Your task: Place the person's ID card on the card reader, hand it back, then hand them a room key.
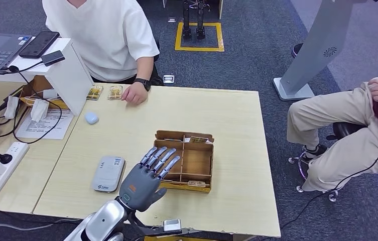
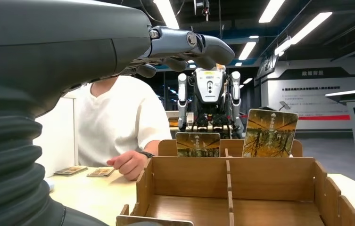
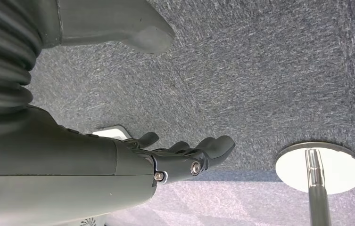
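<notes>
A: Left hand [image 1: 149,175] hangs over the counter [image 1: 237,130], released and holding nothing, just beside the wooden card box [image 1: 197,163].

B: Right hand [image 3: 185,160]?

A: Down over the carpet, open, holding nothing.

B: The ID?

A: Two cards [image 1: 105,92] at eleven o'clock, by the person's hand [image 1: 134,93]; which is the ID, I can't tell. I'd reach flat and low, then slide one toward the single card reader [image 1: 109,173] at nine.

B: Keys?

A: Cards standing in the box [image 2: 234,139].

No legible text; wall sign [image 2: 313,73] lettering and card reader [image 1: 108,173] label too small to read.
</notes>
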`<state>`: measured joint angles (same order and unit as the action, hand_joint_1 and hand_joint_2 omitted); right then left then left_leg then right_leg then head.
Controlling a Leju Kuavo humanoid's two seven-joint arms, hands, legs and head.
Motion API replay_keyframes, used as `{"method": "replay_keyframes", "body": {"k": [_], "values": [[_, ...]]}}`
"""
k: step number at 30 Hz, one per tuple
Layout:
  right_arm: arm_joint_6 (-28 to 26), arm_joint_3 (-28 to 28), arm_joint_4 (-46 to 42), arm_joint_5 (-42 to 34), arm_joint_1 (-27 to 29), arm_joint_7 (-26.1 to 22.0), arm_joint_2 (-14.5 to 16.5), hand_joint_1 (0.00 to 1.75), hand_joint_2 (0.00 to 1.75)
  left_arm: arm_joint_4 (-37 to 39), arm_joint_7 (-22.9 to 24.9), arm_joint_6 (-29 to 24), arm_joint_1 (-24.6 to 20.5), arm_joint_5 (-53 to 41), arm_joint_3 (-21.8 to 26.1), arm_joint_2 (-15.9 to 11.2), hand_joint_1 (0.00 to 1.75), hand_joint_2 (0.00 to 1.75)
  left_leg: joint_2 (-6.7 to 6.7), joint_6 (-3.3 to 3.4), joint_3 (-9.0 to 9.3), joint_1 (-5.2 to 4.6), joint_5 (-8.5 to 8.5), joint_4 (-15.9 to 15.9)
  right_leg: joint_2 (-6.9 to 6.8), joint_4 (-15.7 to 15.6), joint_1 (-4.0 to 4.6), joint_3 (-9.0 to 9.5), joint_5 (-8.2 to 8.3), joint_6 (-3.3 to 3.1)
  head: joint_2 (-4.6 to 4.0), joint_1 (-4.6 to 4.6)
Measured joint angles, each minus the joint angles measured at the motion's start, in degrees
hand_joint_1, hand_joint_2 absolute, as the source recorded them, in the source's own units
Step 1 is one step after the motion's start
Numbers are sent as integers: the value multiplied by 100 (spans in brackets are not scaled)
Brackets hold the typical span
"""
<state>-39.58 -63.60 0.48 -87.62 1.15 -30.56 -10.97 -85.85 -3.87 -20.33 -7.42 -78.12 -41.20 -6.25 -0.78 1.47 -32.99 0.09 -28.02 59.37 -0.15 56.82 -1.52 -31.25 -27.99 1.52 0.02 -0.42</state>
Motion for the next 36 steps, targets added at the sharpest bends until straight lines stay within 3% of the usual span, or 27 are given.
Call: {"method": "replay_keyframes", "body": {"k": [29, 33, 35, 36], "values": [[0, -150, 0, 28, -20, 119, 0, 0, 175, 898, 165, 268, -6, 354, -44, 179, 4, 175, 0, 0, 0, 0, 0, 0, 0, 0, 0, 1, 0, 0, -1, 1], [0, -211, 0, 63, -55, 157, 0, 0, 175, 1165, 120, 276, -9, 436, -44, 218, 24, 175, 0, 0, 0, 0, 0, 0, 0, 0, 0, 1, 0, 0, -1, 1], [0, -242, 0, 70, -73, 178, 0, 0, 175, 1284, 162, 218, -10, 451, -44, 250, 55, 175, -1, 0, 0, 0, 0, 0, -1, 0, 0, 1, 0, 0, -1, 1], [0, -252, 0, 72, -80, 182, 0, 0, 175, 1332, 197, 170, -10, 447, -44, 271, 78, 175, -1, 0, 0, 0, 0, 0, -1, 0, 0, 1, 0, 0, -2, 1]]}}
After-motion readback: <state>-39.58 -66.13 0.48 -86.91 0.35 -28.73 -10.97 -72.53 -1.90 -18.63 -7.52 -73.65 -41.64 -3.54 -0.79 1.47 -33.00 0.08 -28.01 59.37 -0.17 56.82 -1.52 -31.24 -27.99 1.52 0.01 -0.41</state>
